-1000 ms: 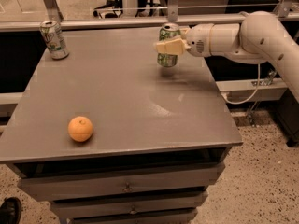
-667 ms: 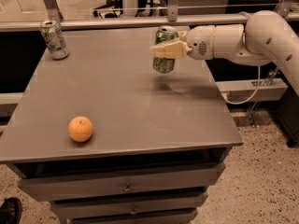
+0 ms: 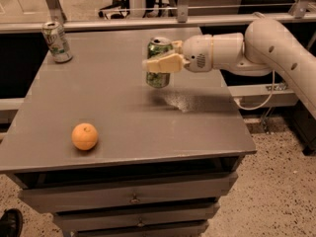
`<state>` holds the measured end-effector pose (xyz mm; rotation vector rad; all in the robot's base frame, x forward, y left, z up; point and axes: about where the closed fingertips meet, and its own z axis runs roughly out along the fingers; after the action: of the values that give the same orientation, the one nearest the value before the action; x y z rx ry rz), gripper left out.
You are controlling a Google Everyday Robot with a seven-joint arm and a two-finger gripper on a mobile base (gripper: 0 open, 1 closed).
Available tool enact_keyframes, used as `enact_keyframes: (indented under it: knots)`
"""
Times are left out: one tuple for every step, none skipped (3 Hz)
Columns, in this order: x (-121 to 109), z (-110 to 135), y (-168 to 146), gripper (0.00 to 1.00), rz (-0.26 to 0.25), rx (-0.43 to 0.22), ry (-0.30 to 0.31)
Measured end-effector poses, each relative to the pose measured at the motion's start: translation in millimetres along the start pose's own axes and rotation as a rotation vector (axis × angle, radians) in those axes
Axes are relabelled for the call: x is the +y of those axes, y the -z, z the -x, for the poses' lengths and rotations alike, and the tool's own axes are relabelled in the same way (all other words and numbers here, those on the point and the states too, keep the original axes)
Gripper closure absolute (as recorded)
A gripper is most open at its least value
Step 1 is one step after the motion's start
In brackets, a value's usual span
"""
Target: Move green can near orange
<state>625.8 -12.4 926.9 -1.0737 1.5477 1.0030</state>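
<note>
We see gripper [image 3: 159, 63] over far middle of table [image 3: 123, 117], arm reaching in from table's right side. Fingers pinch green can [image 3: 158, 79] at mid-height. Can upright, seemingly raised just off table top. Orange [image 3: 85, 136] rests near table's front left edge, well apart from can. White can [image 3: 57, 42] stands at table's far left corner.

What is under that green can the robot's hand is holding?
The hand grips the green can in the air. Under it shows only the gray table and a faint shadow. The can's underside faces down, so it cannot be seen.
</note>
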Motion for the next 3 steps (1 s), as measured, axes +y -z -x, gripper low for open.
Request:
enact_keyframes:
  knots:
    - [40.2, -10.7, -19.7, 1.0, 0.076, -0.009, -0.007]
    - [84.6, -19.3, -39.2, 1.0, 0.161, -0.033, -0.021]
    - [108.6, -26.5, -49.5, 1.0, 0.207, -0.05, -0.041]
